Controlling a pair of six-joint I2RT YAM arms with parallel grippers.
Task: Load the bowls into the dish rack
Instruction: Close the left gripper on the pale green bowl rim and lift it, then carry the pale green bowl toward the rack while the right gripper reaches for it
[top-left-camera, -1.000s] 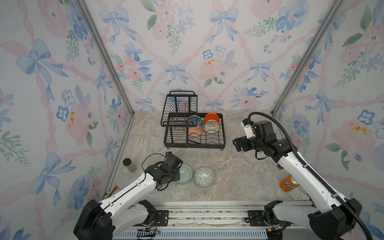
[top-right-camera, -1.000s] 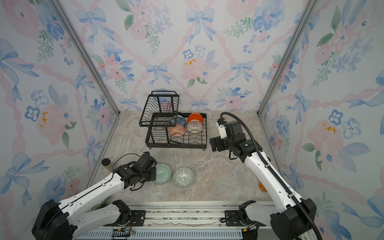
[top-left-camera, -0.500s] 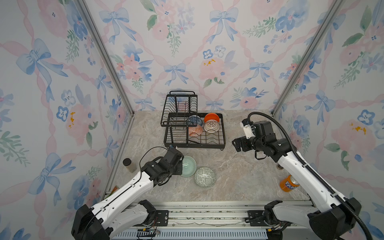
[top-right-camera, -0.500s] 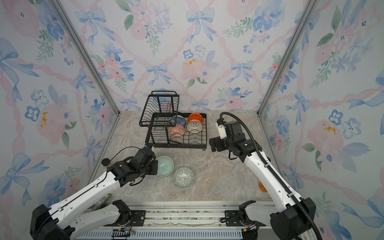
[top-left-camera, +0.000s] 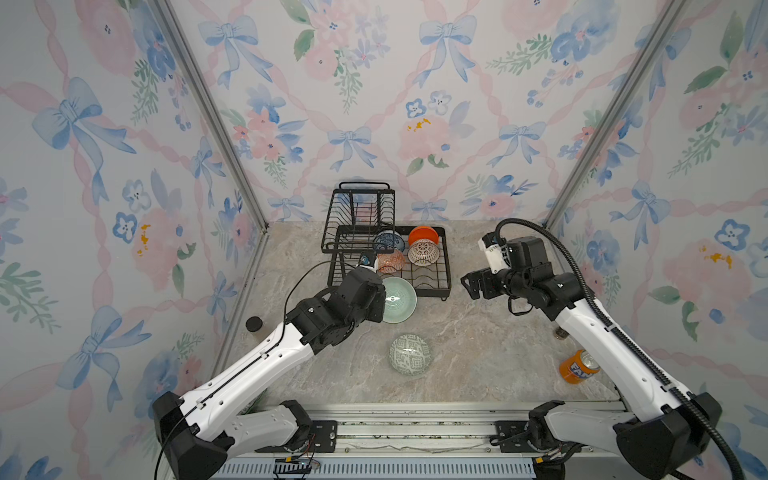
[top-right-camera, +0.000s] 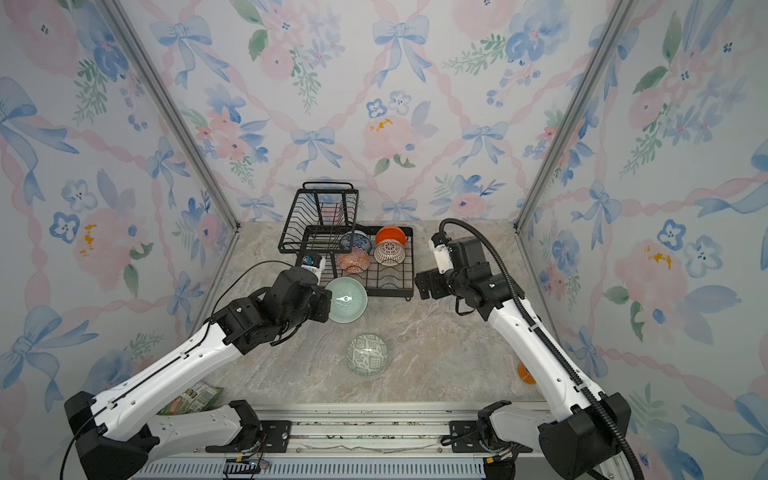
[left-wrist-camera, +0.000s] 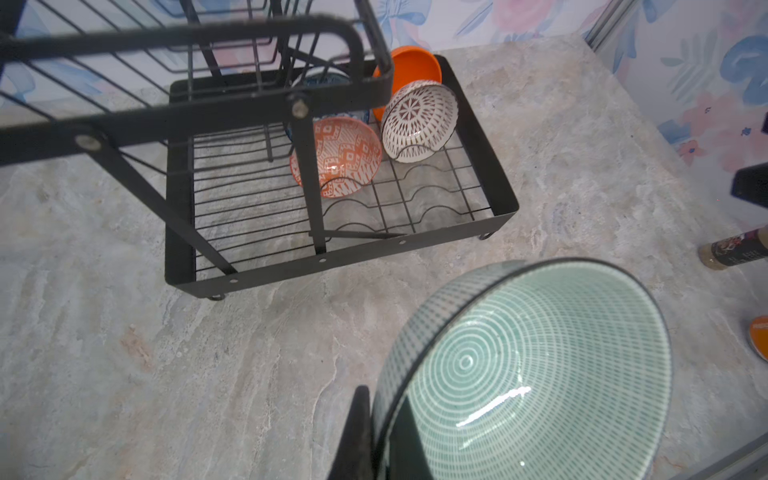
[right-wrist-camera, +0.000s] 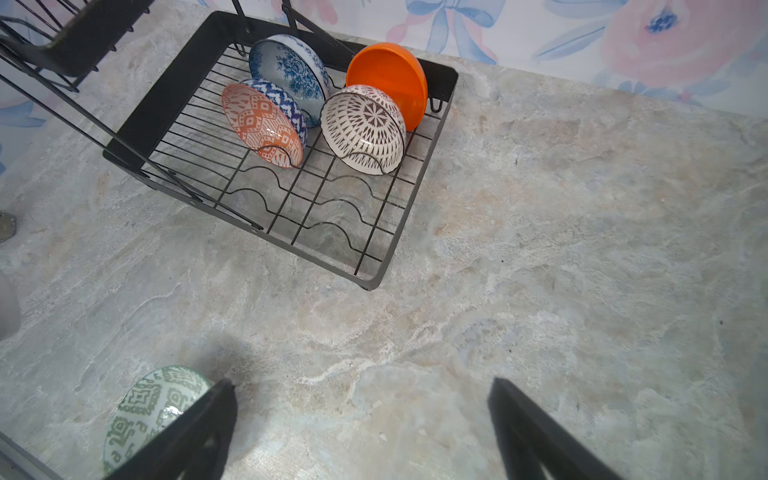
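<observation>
Left wrist view: your left gripper (left-wrist-camera: 374, 432) pinched the celadon bowl (left-wrist-camera: 528, 374) by its rim, near the dish rack (left-wrist-camera: 340, 253).
It was tilted on edge, likely so it would slot in upright; your right gripper (right-wrist-camera: 359, 395) stood spread wide, empty.

Blue-patterned bowl (top-left-camera: 391, 240) partly behind the dish rack (top-left-camera: 432, 291)'s raised basket, celadon bowl (left-wrist-camera: 532, 374) cut off by the left wrist view's lower edge, grey-green bowl (right-wrist-camera: 149, 403) partly behind a finger (right-wrist-camera: 199, 432) of the right gripper (right-wrist-camera: 361, 384), orange soda can (top-right-camera: 524, 372) mostly behind the right arm (top-right-camera: 540, 353), packet (top-right-camera: 191, 399) half under the left arm (top-right-camera: 166, 374), its print unreadable.
</observation>
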